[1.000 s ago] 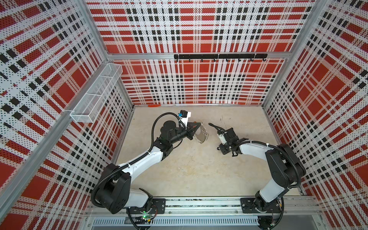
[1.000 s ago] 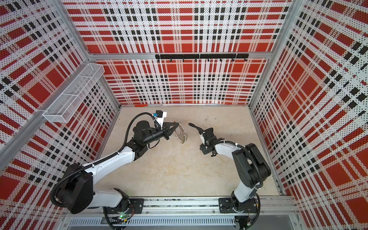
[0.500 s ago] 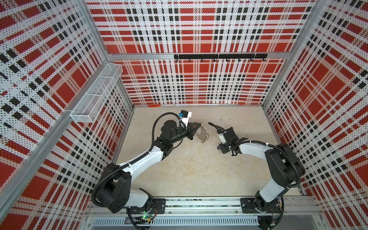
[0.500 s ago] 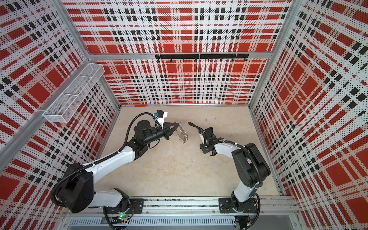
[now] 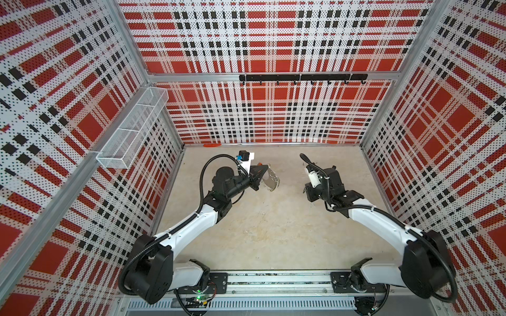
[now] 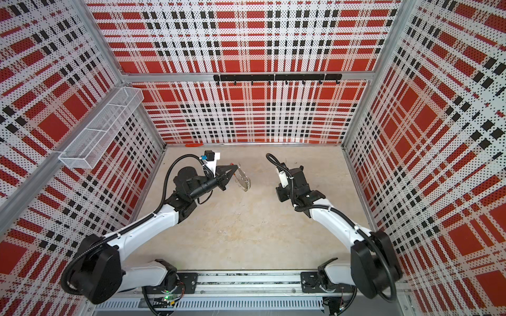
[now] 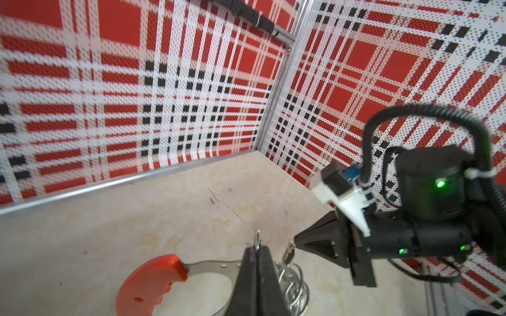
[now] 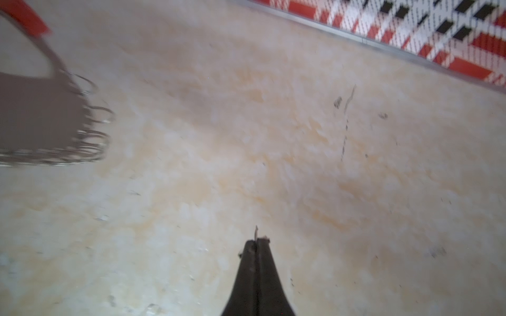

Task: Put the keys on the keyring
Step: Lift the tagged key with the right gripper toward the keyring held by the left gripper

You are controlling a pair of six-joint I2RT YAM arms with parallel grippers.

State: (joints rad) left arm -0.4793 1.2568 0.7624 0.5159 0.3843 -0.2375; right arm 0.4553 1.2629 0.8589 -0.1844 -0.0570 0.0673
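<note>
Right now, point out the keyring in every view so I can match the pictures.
Top view: the keyring is just left of centre, toward the back wall.
Top view: the keyring in the same spot.
Left wrist view: close up, clamped in the left gripper.
Right wrist view: blurred at a corner, well away from the right gripper.
Shared landmark: its red segment, seen in all four.

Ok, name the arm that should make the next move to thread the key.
Right. The right tool pinches what looks like the key and points toward the keyring. The left tool is occupied, clamped on the keyring.
</note>
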